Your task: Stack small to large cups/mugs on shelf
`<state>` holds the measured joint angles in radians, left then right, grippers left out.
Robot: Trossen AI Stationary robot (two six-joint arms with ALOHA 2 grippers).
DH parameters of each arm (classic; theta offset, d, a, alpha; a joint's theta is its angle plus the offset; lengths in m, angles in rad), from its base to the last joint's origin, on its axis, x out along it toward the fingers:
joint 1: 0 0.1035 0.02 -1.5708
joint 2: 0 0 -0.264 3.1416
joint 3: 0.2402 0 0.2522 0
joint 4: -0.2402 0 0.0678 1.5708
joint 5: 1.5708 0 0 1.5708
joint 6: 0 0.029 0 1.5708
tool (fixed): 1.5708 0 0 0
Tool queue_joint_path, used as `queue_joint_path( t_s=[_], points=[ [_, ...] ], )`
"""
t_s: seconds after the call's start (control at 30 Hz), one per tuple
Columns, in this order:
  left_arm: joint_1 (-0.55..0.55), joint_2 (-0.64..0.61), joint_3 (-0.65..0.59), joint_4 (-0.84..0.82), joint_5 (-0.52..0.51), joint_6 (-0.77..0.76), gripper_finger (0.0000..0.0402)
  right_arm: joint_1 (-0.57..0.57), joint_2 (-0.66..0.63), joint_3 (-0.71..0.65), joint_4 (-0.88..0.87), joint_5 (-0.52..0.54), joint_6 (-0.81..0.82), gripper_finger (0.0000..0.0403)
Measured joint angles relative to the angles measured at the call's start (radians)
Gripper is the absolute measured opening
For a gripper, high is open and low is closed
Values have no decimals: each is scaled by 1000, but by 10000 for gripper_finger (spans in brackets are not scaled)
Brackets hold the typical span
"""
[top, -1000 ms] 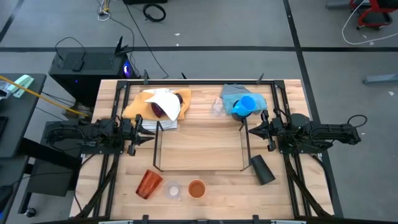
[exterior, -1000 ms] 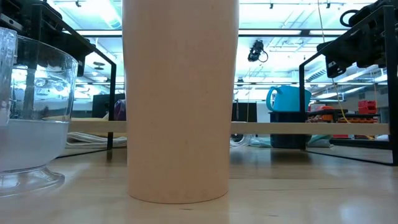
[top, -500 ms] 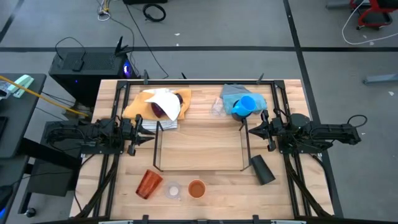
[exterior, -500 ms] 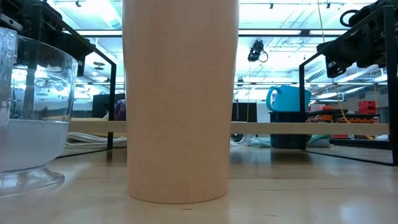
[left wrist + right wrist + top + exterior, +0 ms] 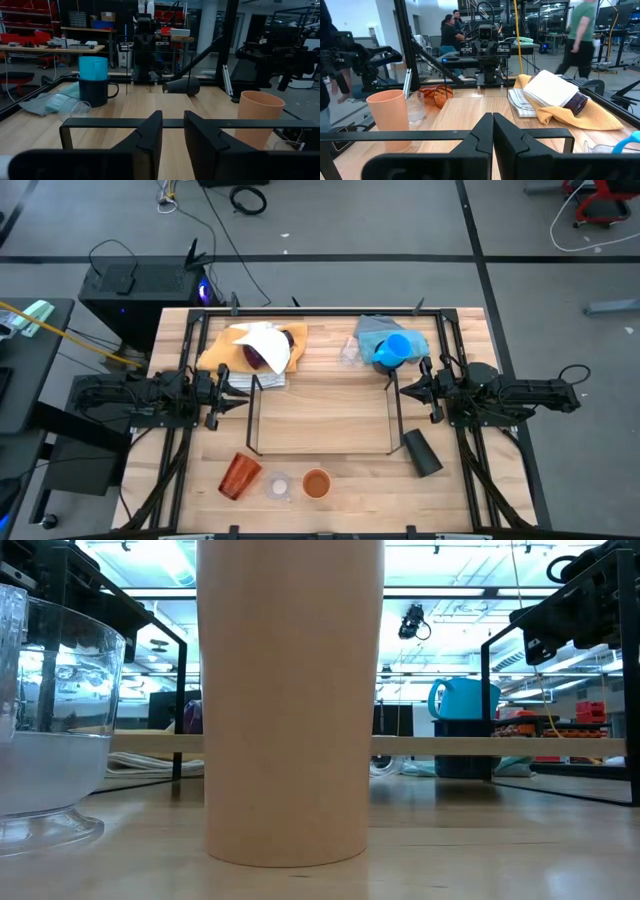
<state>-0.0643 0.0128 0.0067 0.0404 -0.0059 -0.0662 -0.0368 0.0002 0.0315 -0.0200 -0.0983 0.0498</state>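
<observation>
The wire shelf [image 5: 322, 415] stands mid-surface, between the two hands. The left hand [image 5: 243, 397] hangs at the shelf's left end, its fingers [image 5: 150, 137] a narrow gap apart and holding nothing. The right hand [image 5: 403, 390] hangs at the shelf's right end, fingers [image 5: 485, 132] pressed together, also holding nothing.

The cups are scattered around the shelf, none on it. A light-blue mug [image 5: 393, 350] sits inside a navy mug [image 5: 95, 90] just behind the right hand, on a blue cloth [image 5: 375, 330]. A clear cup [image 5: 70, 107] lies tipped beside them. A black cup [image 5: 421, 451] lies on its side near the shelf's front right corner, just in front of the right hand. Along the front edge are an amber tumbler [image 5: 240, 475] on its side, a clear glass [image 5: 280, 486] upright, and a small orange cup [image 5: 316, 483] upright, close together in a row. A purple tumbler [image 5: 265, 355] lies half wrapped in a white cloth [image 5: 262, 340] over a yellow cloth [image 5: 215, 352], behind the left hand.

The surface [image 5: 320, 385] is pale wood planks, framed by black metal posts. Around it is a workshop with grey floor, a black computer case [image 5: 140, 285], and cables. In the right wrist view, people [image 5: 451, 30] stand among benches in the background.
</observation>
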Motion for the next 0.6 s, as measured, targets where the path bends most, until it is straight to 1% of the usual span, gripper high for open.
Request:
queue_joint_path(
  t_s=[0.23, 0.6],
  points=[
    [0, 0, 0, 0, 0, 0, 80, 0, 0, 0, 0, 0, 0, 16],
    [0, 0, 0, 0, 0, 0, 89, 0, 0, 0, 0, 0, 0, 16]
  ],
)
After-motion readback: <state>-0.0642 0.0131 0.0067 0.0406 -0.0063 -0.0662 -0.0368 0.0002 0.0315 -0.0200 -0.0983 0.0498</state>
